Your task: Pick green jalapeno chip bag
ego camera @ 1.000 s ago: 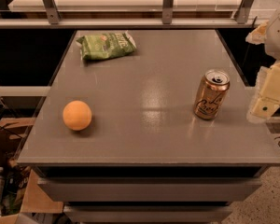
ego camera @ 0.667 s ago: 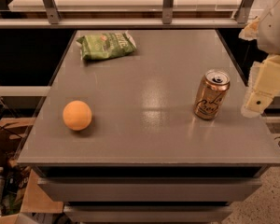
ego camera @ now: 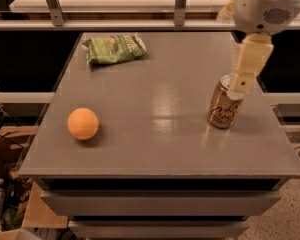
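The green jalapeno chip bag [ego camera: 115,48] lies flat at the far left of the grey table [ego camera: 160,109], crinkled, with white lettering and pale crimped ends. My gripper [ego camera: 240,84] hangs from the white arm [ego camera: 267,6] at the upper right, pointing down, its tip just over the top of a gold drink can [ego camera: 225,105]. The gripper is far to the right of the bag, with about half the table's width between them.
An orange ball [ego camera: 83,123] sits at the near left of the table. The gold can stands upright at the right side. A metal rail [ego camera: 140,24] runs behind the table. Boxes and bottles [ego camera: 2,204] sit on the floor at lower left.
The arm has swung left and further into view from the right edge. The gripper now sits over the can's top instead of to the can's right. The bag, ball and can have not moved.
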### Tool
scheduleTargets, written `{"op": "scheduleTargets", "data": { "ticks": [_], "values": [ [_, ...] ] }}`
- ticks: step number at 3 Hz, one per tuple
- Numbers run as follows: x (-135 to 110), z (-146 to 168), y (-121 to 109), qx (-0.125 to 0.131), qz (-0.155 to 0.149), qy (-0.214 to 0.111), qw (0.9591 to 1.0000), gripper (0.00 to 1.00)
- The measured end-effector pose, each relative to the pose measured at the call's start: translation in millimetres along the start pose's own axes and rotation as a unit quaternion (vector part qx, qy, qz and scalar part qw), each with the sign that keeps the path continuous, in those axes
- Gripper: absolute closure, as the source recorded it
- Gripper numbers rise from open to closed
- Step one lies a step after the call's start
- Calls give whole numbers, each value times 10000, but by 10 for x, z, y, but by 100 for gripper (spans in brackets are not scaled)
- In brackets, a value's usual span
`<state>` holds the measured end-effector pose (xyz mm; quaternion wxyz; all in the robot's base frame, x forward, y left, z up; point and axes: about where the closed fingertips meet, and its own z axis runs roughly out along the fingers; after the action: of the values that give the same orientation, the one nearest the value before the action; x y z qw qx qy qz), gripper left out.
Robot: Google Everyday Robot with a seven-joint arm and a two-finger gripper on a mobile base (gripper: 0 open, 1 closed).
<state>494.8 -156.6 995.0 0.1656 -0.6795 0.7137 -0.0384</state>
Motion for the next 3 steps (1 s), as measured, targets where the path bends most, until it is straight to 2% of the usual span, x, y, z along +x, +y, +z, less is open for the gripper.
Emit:
{"op": "scheduleTargets", "data": {
  "ticks": [1, 2, 3],
  "values": [
    [-384, 104, -227, 54, -391, -143, 9991, 0],
    [-731, 264, -473, 167, -563, -407, 9974, 0],
    [-733, 263, -474, 171, -564, -409, 9974, 0]
  ]
}}
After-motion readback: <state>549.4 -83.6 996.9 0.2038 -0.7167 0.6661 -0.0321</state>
